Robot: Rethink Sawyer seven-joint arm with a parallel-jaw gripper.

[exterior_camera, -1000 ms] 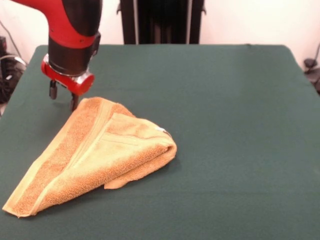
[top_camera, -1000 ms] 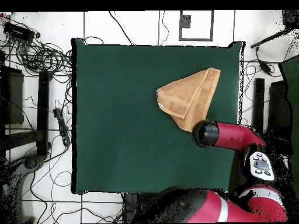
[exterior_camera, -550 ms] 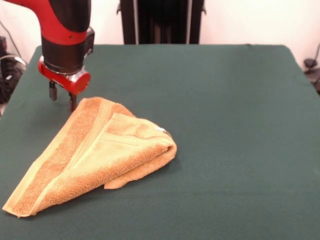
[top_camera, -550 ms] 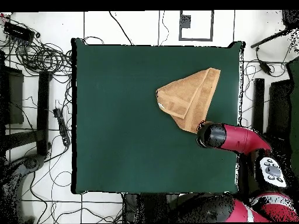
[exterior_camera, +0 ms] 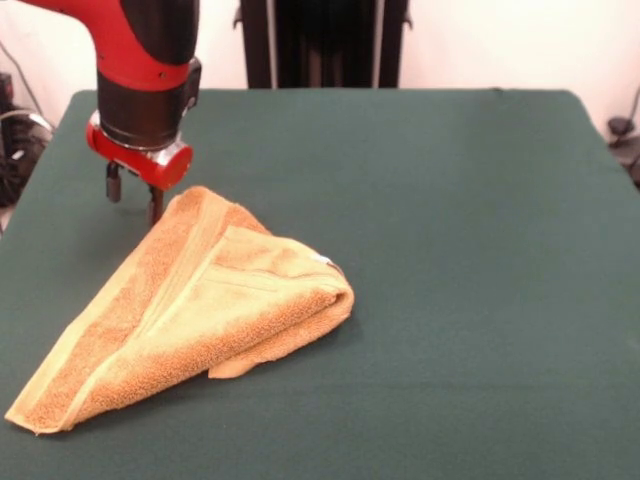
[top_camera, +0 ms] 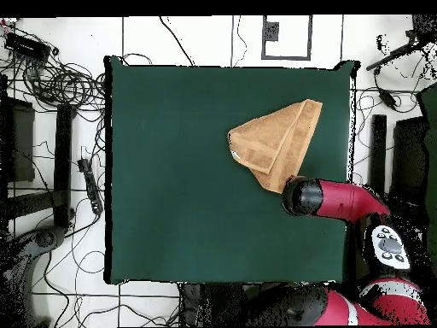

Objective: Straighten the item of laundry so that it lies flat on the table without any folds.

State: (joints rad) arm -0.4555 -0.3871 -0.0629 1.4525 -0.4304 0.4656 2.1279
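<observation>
Not flat yet: towel (exterior_camera: 190,310) folded in a triangle near table (exterior_camera: 450,250) edge. Gripper (exterior_camera: 133,195) fingers apart, empty, just beside its top corner. Unfolding all left.

- A robotics lab or test cell, not a home.
- A red and black robot arm (top_camera: 341,198) reaches over a table (top_camera: 188,196) covered in plain dark green cloth.
- Black cables (top_camera: 60,81) sprawl in loops over a pale tiled floor (top_camera: 205,38) around the table.
- Dark stands and equipment (top_camera: 61,162) line the table's sides.
- A bare pale wall (exterior_camera: 500,45) rises behind it.
</observation>
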